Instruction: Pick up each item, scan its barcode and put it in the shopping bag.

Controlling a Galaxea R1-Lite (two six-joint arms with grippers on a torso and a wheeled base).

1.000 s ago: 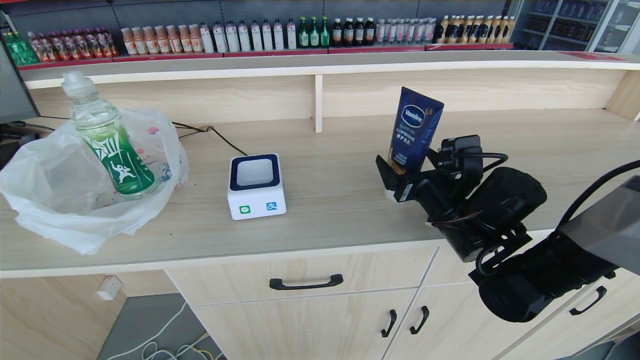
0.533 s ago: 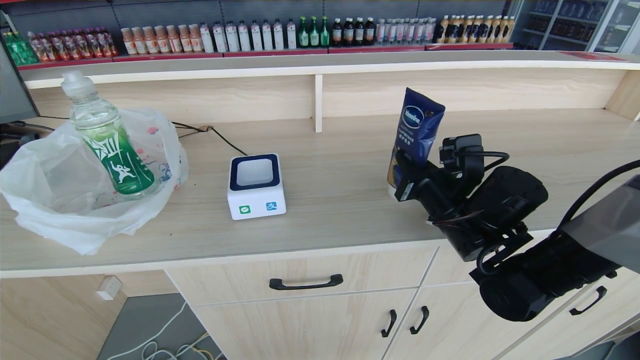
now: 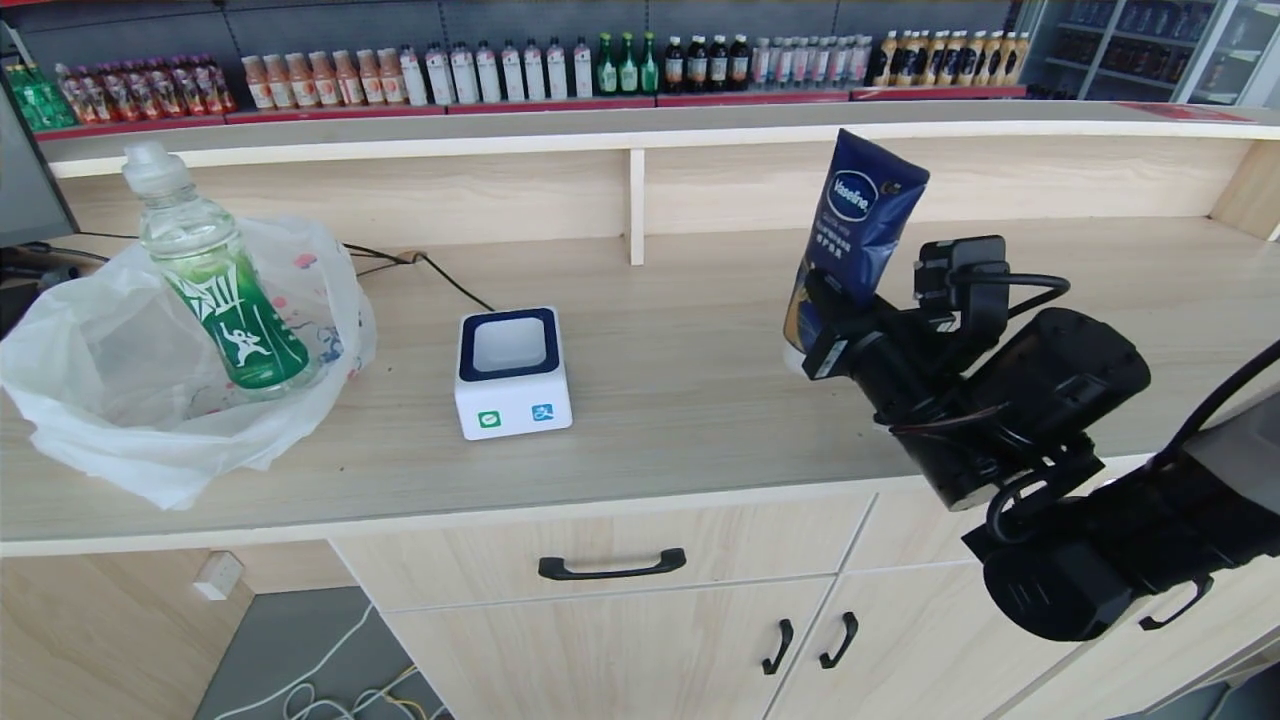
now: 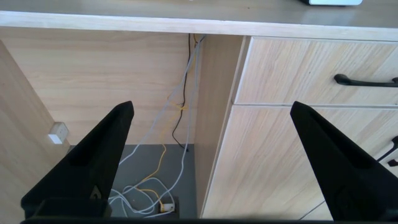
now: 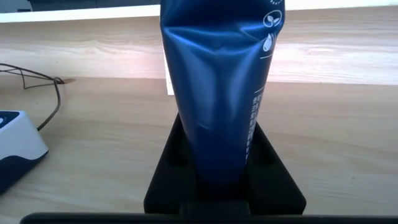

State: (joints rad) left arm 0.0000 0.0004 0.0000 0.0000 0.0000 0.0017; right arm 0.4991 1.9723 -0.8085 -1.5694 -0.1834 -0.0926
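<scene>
A dark blue lotion tube (image 3: 855, 235) stands upright in my right gripper (image 3: 815, 335), which is shut on its lower end just above the counter's right side. In the right wrist view the tube (image 5: 217, 93) rises between the two black fingers (image 5: 168, 162). The white scanner box (image 3: 512, 370) with a dark blue rim sits mid-counter, left of the tube. A white plastic shopping bag (image 3: 120, 400) lies at the counter's left end with a green-labelled drink bottle (image 3: 215, 275) leaning in it. My left gripper (image 4: 214, 162) hangs open in front of the counter edge, facing the cabinet front.
A black cable (image 3: 420, 265) runs from the back wall to the scanner. A raised wooden shelf (image 3: 640, 135) with a divider backs the counter. Drawers with black handles (image 3: 612, 568) sit below. Bottles line the far store shelf.
My right gripper closed on the lotion tube, then lifted it up and slightly right off the counter. Bag, bottle and scanner stayed put.
</scene>
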